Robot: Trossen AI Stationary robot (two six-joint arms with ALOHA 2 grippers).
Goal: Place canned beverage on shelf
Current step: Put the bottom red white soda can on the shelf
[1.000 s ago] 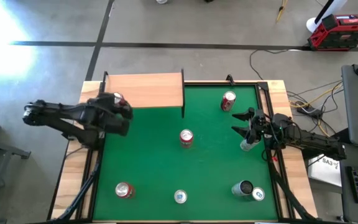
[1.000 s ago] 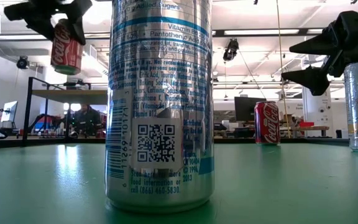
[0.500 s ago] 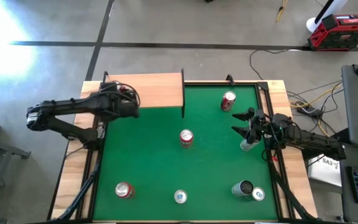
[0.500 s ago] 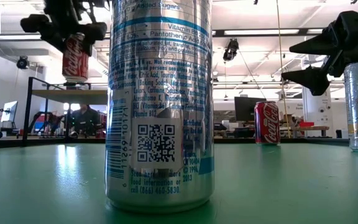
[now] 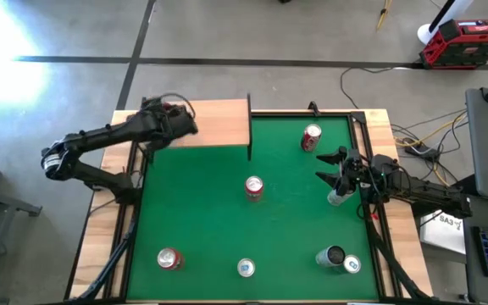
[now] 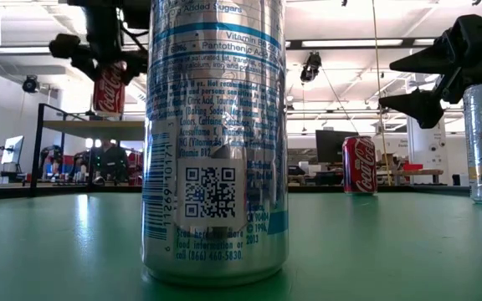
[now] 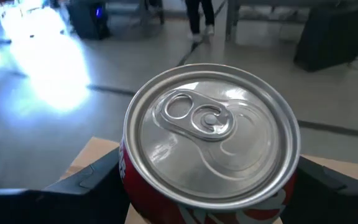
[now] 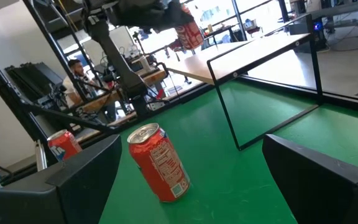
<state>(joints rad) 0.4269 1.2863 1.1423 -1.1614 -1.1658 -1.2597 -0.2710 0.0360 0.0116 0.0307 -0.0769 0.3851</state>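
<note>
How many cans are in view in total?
8 cans. One in the left tool over the shelf; seven on the mat: far right, centre, by the right tool, near left, near middle, two near right. None looks hidden.

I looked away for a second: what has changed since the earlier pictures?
The left gripper, shut on the red can, swung from the mat's edge over the shelf, the can still above the board. The right gripper stayed open beside the silver can; the other cans did not move.
</note>
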